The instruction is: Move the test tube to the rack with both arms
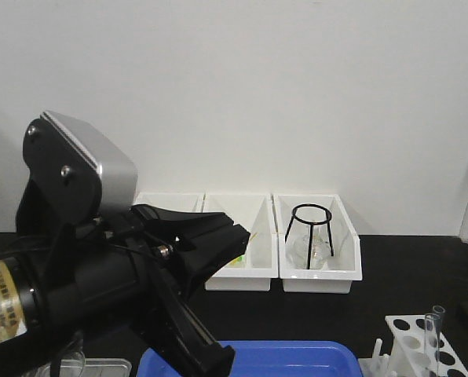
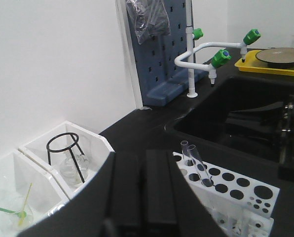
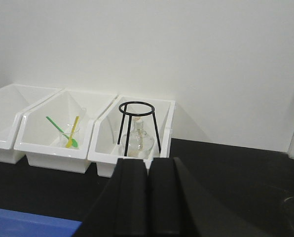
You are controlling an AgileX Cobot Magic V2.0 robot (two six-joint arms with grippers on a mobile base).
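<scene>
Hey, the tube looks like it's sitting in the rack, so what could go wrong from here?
1. The slim clear glass test tube leans tilted in the small white plastic rack, well to the right of the shut left gripper. A sideways swing of that arm could knock the tube over.
2. The rack appears to sit near the edge of the black sink, so a bump might push the rack and tube towards it.

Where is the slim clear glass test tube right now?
The slim clear glass test tube stands tilted in a corner hole of the small white plastic rack, beside the black sink in the left wrist view, and at the front view's bottom right.
</scene>
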